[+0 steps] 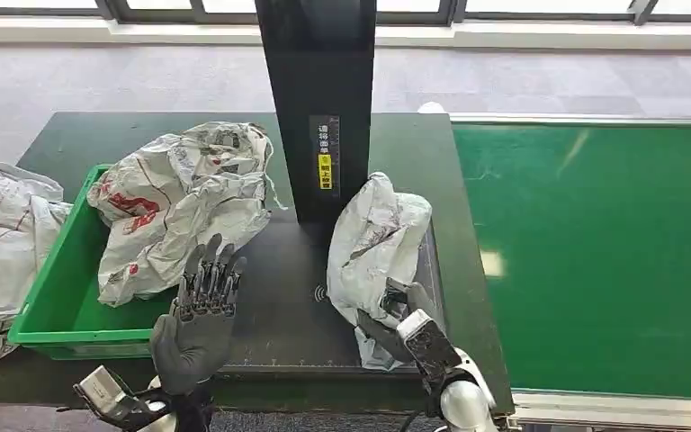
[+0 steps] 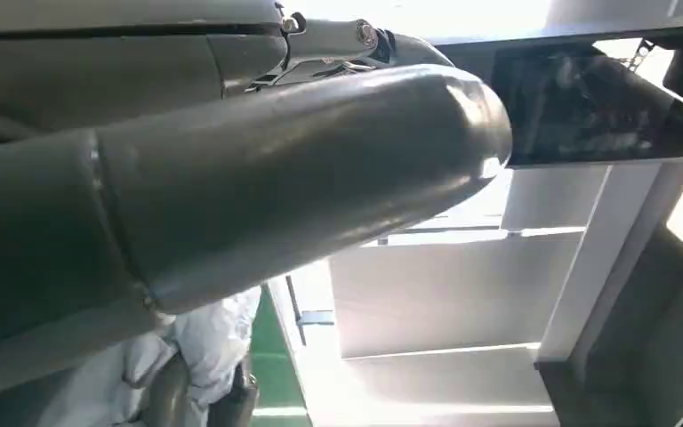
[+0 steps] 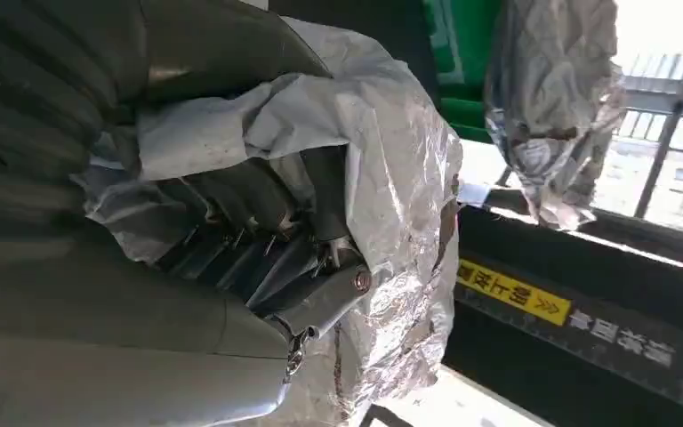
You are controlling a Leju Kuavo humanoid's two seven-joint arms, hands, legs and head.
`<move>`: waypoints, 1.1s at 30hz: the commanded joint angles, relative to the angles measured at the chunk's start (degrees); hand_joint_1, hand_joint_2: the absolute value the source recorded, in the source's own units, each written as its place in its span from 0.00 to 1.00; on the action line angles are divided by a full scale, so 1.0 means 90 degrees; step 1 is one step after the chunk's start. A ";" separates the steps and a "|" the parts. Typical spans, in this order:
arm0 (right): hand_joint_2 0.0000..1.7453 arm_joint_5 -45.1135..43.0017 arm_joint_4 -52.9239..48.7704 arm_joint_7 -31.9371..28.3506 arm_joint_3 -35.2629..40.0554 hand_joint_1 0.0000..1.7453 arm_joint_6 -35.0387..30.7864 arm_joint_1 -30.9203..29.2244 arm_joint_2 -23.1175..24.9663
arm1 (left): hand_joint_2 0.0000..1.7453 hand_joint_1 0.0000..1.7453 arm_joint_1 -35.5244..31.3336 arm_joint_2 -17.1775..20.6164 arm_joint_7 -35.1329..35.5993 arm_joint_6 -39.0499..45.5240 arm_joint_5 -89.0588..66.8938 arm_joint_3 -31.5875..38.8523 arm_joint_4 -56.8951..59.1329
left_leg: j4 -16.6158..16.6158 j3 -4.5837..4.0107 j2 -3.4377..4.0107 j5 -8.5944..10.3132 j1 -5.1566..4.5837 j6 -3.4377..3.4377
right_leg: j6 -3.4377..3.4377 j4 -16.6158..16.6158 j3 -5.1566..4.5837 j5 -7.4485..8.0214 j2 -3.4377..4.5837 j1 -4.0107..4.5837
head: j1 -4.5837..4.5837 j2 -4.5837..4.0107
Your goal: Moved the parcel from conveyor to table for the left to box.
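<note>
**Dark hands on silver arms**

The left hand has a smooth dark grey rubbery palm and black, segmented mechanical fingers. The right hand shows dark fingers with small silver screws at their linkages. The right wrist is boxy silver, its forearm white-silver.

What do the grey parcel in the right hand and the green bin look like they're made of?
The crumpled grey parcel in the right hand looks like thin glossy plastic film: it wrinkles and glints. The green rectangular bin looks like rigid moulded plastic, with smooth uniform walls and a rolled rim.
</note>
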 commanded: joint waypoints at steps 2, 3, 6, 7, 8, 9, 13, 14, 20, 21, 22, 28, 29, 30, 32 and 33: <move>1.00 0.0340 0.1365 0.0432 0.0409 1.00 -0.0020 -0.0341 -0.0178 | 0.00 0.00 -0.0192 0.0106 -0.0160 0.0026 -0.0031 -0.0075 0.0327 | -0.0012 0.0013 0.0002 0.0003 0.0005 0.0000 | -0.0004 -0.0015 0.0014 0.0005 0.0001 0.0005 | 0.0000 0.0000; 1.00 0.0370 0.1494 0.0488 0.0396 1.00 -0.0042 -0.0387 -0.0178 | 0.00 0.00 -0.0183 0.0107 -0.0160 0.0034 -0.0043 -0.0094 0.0324 | -0.0009 0.0012 0.0002 0.0001 0.0005 0.0000 | -0.0003 -0.0012 0.0014 0.0003 0.0001 0.0005 | 0.0000 0.0000; 1.00 0.0404 0.1843 0.0545 0.0382 0.66 -0.0094 -0.0542 -0.0146 | 0.00 0.00 -0.0221 0.0097 -0.0160 0.0030 -0.0041 -0.0138 0.0364 | -0.0014 0.0016 0.0003 0.0004 0.0005 0.0000 | -0.0004 -0.0018 0.0016 0.0006 0.0003 0.0006 | 0.0000 0.0000; 1.00 0.0385 0.1865 0.0542 0.0347 0.05 -0.0146 -0.0563 -0.0130 | 0.00 0.00 -0.0229 0.0092 -0.0160 0.0032 -0.0043 -0.0142 0.0365 | -0.0009 0.0012 0.0003 0.0002 0.0003 0.0001 | -0.0002 -0.0012 0.0013 0.0004 0.0002 0.0003 | 0.0000 0.0000; 1.00 0.0334 0.1906 0.0542 0.0289 0.00 -0.0173 -0.0611 -0.0121 | 0.00 0.00 -0.0253 0.0076 -0.0160 0.0036 -0.0044 -0.0147 0.0372 | -0.0014 0.0015 0.0005 0.0004 0.0005 0.0001 | -0.0003 -0.0019 0.0017 0.0008 0.0004 0.0006 | 0.0000 0.0000; 1.00 0.0251 0.1930 0.0531 0.0230 0.00 -0.0157 -0.0644 -0.0115 | 0.00 0.00 -0.0277 0.0069 -0.0160 0.0045 -0.0054 -0.0146 0.0389 | -0.0009 0.0011 0.0005 0.0003 0.0004 0.0001 | -0.0003 -0.0013 0.0012 0.0006 0.0004 0.0005 | 0.0000 0.0000; 1.00 0.0034 0.1648 0.0149 0.0194 0.00 -0.0164 -0.0569 -0.0125 | 0.00 0.00 -0.0282 0.0072 -0.0160 0.0051 -0.0037 -0.0124 0.0387 | -0.0008 0.0008 -0.0002 0.0005 0.0002 0.0002 | -0.0002 -0.0011 0.0010 0.0005 -0.0003 0.0002 | 0.0000 0.0000; 1.00 0.0034 0.1648 0.0149 0.0194 0.00 -0.0164 -0.0569 -0.0125 | 0.00 0.00 -0.0282 0.0072 -0.0160 0.0051 -0.0037 -0.0124 0.0387 | -0.0006 0.0006 -0.0003 0.0003 0.0002 0.0001 | -0.0002 -0.0008 0.0008 0.0003 -0.0004 0.0002 | 0.0000 0.0000; 1.00 -0.0500 0.1180 -0.0257 0.0157 0.00 0.0332 -0.0416 -0.0198 | 0.00 0.00 -0.0297 0.0102 -0.0160 0.0012 0.0046 -0.0060 0.0417 | -0.0012 0.0011 -0.0005 0.0004 0.0004 0.0000 | -0.0005 -0.0015 0.0014 0.0003 -0.0006 0.0005 | 0.0000 0.0000; 1.00 -0.0560 0.0978 -0.0313 0.0176 0.00 0.0388 -0.0336 -0.0220 | 0.00 0.00 -0.0318 0.0088 -0.0160 -0.0006 0.0046 -0.0033 0.0421 | -0.0008 0.0006 -0.0008 0.0004 -0.0001 0.0001 | -0.0003 -0.0008 0.0008 0.0001 -0.0009 0.0000 | 0.0000 0.0000; 1.00 -0.0596 0.0815 -0.0374 0.0176 0.00 0.0383 -0.0263 -0.0218 | 0.00 0.00 -0.0336 0.0071 -0.0160 -0.0001 0.0034 -0.0014 0.0418 | -0.0008 0.0006 -0.0008 0.0004 0.0002 0.0001 | -0.0004 -0.0009 0.0008 0.0001 -0.0009 0.0003 | 0.0000 0.0000; 1.00 -0.1052 -0.0170 -0.0777 -0.0050 0.00 0.0354 0.0098 -0.0182 | 0.00 0.00 -0.0222 0.0063 -0.0160 0.0013 0.0023 0.0004 0.0302 | 0.0000 -0.0003 -0.0016 0.0003 0.0000 0.0002 | -0.0002 -0.0002 -0.0001 -0.0003 -0.0018 0.0001 | 0.0000 0.0000; 0.00 -0.1191 -0.0352 -0.0855 -0.0073 0.00 0.0491 0.0170 -0.0214 | 0.00 0.00 -0.0210 0.0065 -0.0160 0.0001 0.0038 0.0008 0.0290 | -0.0002 0.0000 -0.0014 0.0003 0.0000 0.0002 | -0.0002 -0.0004 0.0002 -0.0002 -0.0017 0.0001 | 0.0000 0.0000; 0.00 -0.1191 -0.0352 -0.0855 -0.0073 0.00 0.0491 0.0170 -0.0214 | 0.00 0.00 -0.0210 0.0065 -0.0160 0.0001 0.0038 0.0008 0.0290 | -0.0003 -0.0002 -0.0013 0.0003 -0.0001 0.0002 | -0.0002 -0.0004 0.0000 -0.0002 -0.0016 0.0000 | 0.0000 0.0000; 0.00 -0.1236 -0.0367 -0.0855 -0.0058 0.00 0.0545 0.0179 -0.0203 | 0.00 0.00 -0.0220 0.0067 -0.0160 -0.0009 0.0045 0.0009 0.0304 | -0.0009 0.0006 -0.0010 0.0002 0.0001 0.0003 | -0.0003 -0.0014 0.0010 0.0000 -0.0013 0.0002 | 0.0000 0.0000; 0.00 -0.1261 -0.0398 -0.0855 -0.0069 0.00 0.0571 0.0186 -0.0211 | 0.00 0.00 -0.0235 0.0057 -0.0160 -0.0012 0.0052 0.0020 0.0313 | -0.0010 0.0008 -0.0009 0.0002 0.0003 0.0003 | -0.0004 -0.0014 0.0011 0.0000 -0.0011 0.0004 | 0.0000 0.0000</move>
